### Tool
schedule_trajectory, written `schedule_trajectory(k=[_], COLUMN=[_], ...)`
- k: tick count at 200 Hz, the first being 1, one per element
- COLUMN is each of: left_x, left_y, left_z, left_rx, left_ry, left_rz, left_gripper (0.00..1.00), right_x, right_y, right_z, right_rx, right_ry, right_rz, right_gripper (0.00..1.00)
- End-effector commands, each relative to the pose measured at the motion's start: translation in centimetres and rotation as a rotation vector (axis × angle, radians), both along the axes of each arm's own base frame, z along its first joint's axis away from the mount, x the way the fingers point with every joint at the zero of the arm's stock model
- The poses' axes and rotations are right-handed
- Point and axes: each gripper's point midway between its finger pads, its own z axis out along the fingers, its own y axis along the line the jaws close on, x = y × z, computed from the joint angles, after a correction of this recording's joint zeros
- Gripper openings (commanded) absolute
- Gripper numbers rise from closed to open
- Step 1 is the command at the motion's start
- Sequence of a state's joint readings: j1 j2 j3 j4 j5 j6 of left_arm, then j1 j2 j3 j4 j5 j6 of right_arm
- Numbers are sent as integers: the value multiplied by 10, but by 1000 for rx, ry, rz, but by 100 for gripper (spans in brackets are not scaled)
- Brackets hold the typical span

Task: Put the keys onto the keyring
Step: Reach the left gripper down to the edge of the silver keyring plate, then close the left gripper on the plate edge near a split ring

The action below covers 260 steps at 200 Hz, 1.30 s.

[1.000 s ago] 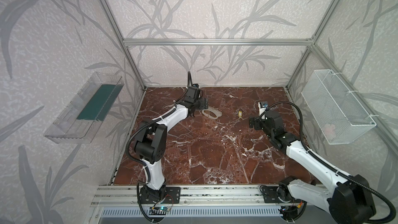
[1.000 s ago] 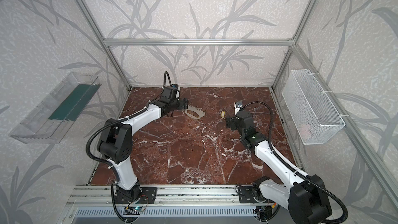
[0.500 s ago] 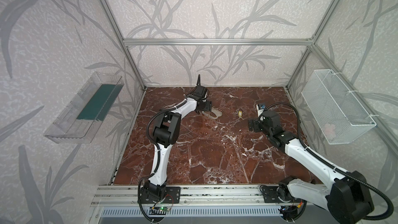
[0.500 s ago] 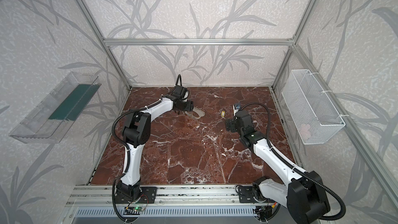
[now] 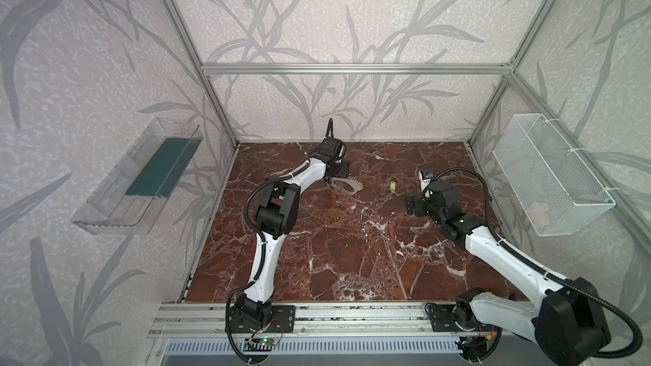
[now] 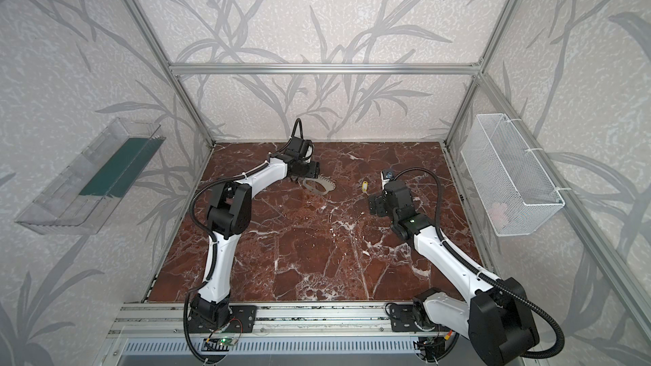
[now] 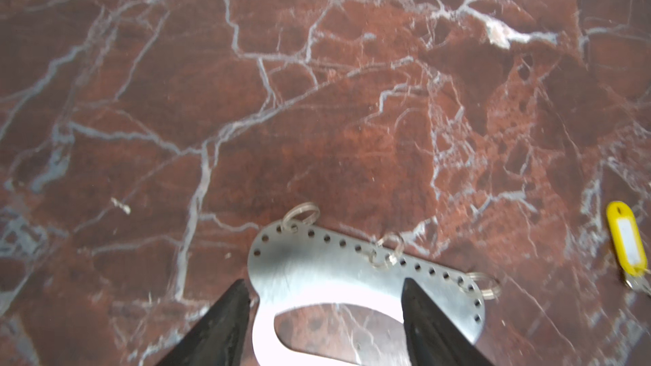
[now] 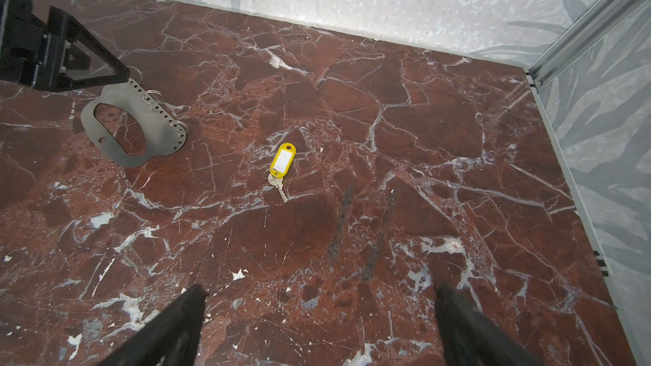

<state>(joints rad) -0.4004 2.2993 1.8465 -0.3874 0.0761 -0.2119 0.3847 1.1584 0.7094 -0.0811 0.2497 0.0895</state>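
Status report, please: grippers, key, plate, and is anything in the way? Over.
Left gripper open, fingers over plate's end. Right gripper open, hovering, empty. Key with yellow tag lies apart from plate. Nothing between them.

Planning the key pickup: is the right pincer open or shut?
Open: the fingers of the right pincer stand wide apart, gripping nothing.

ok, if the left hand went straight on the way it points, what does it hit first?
The plate. The left hand points down at it, and the plate's holed end shows between the open fingers. The table lies directly beneath. How far above the plate the hand is, I can't tell.
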Motion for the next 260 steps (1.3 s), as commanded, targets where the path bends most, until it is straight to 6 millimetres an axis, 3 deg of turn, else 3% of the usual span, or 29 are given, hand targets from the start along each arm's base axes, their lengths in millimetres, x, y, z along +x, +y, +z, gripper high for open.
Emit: schedule_trajectory(k=[1, 94, 138, 260], left_x=[12, 32, 32, 24], left_y=[1, -3, -5, -1], left_z=[-5, -21, -23, -27], left_rx=[41, 26, 22, 47], left_ry=[-28, -27, -20, 4], left_rz=[4, 2, -8, -17], left_gripper=[67, 47, 35, 17], right_x=[4, 4, 3, 3], right_y=[1, 0, -1, 0], right_z=[15, 14, 12, 12], right_rx=[6, -13, -18, -18], right_ry=[-30, -26, -23, -22], right_rz=[-2, 5, 4, 6], right_gripper=[100, 97, 96, 96])
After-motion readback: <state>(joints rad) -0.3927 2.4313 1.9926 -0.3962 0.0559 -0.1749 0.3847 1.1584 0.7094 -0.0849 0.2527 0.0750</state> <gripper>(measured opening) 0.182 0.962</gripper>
